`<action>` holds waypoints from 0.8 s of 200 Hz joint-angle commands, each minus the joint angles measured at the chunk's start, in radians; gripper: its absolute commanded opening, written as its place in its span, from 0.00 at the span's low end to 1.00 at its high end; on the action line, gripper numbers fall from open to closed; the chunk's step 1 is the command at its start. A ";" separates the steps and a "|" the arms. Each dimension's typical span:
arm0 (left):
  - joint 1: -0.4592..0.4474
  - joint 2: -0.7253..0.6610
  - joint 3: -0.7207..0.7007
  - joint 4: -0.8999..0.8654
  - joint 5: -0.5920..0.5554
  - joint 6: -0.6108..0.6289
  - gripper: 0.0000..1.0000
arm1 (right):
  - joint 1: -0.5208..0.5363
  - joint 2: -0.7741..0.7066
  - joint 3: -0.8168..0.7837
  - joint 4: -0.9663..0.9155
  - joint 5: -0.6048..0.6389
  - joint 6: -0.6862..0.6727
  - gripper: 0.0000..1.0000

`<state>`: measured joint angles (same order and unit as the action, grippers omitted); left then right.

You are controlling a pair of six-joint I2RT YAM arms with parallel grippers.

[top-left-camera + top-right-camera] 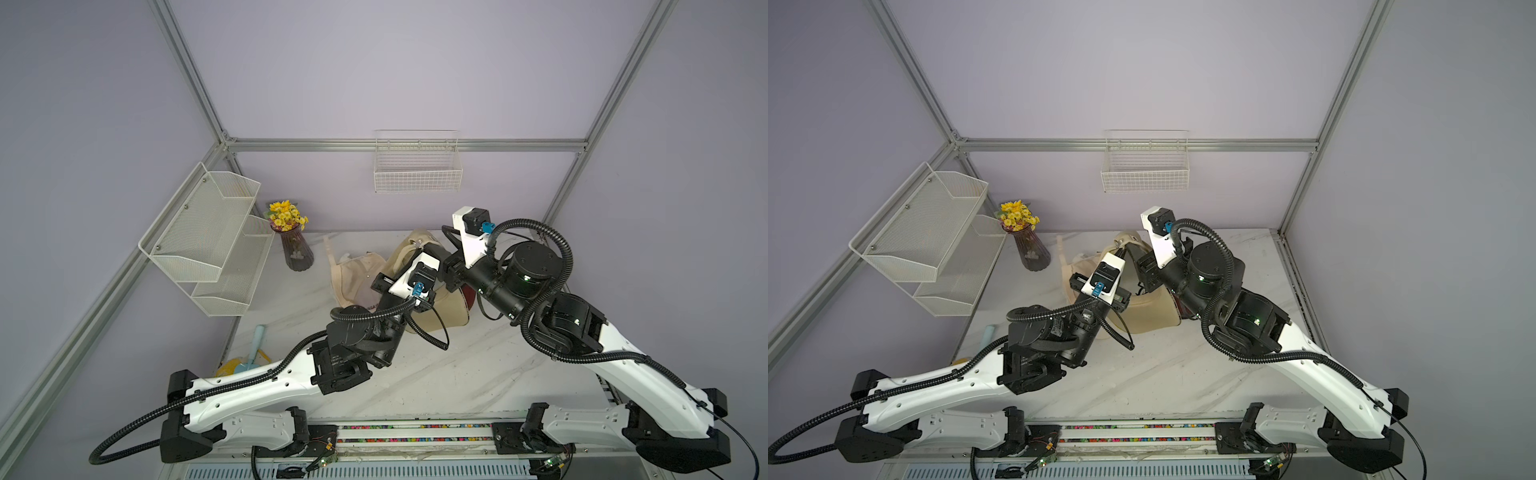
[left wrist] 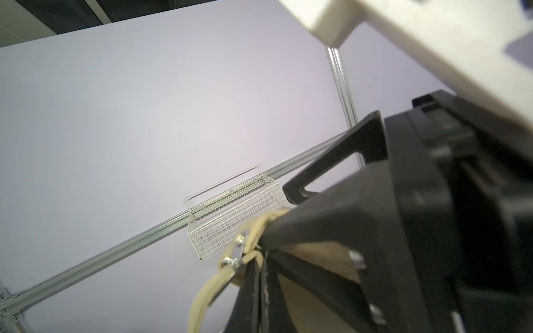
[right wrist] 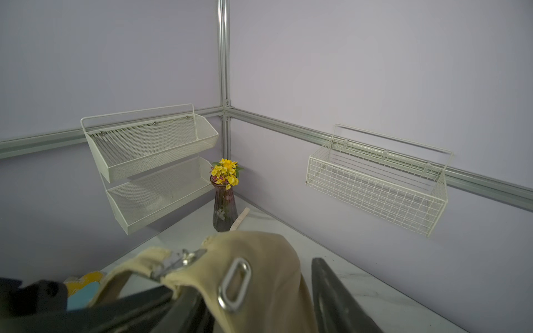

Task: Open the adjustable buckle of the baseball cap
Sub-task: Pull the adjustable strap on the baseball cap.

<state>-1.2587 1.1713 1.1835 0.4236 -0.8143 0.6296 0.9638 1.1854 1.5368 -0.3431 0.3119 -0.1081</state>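
Note:
A beige baseball cap (image 1: pixel 440 309) (image 1: pixel 1152 311) is held up at the back middle of the table, between my two arms. Its strap carries a small metal buckle (image 3: pixel 178 261) (image 2: pixel 235 256), with an oval metal ring (image 3: pixel 233 284) beside it. My left gripper (image 2: pixel 264 288) is shut on the strap just below the buckle. My right gripper (image 3: pixel 253 288) is open. The cap's back cloth lies between its fingers, and the finger (image 3: pixel 337 299) on the wall side stands apart from the cloth. In both top views the arms hide most of the strap.
A pale cloth item (image 1: pixel 353 276) lies left of the cap. A vase of yellow flowers (image 1: pixel 297 249) stands in the back left corner beside a two-tier mesh shelf (image 1: pixel 208 241). A wire basket (image 1: pixel 417 166) hangs on the back wall. A blue scoop (image 1: pixel 251 353) lies front left.

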 commanded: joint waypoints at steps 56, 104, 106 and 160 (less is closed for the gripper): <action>-0.005 -0.061 0.036 -0.021 0.033 -0.037 0.00 | 0.015 -0.001 -0.001 -0.042 -0.036 -0.054 0.38; -0.004 -0.070 0.027 -0.068 0.038 -0.070 0.00 | 0.015 -0.016 -0.013 0.014 0.012 -0.042 0.11; -0.004 -0.070 0.026 -0.071 0.039 -0.073 0.00 | 0.015 -0.016 -0.012 0.017 0.014 -0.042 0.11; -0.004 -0.096 -0.020 -0.219 0.062 -0.207 0.00 | 0.015 0.004 0.032 0.060 0.077 -0.052 0.10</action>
<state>-1.2587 1.1210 1.1786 0.2638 -0.7742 0.5140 0.9783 1.1854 1.5291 -0.3565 0.3302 -0.1581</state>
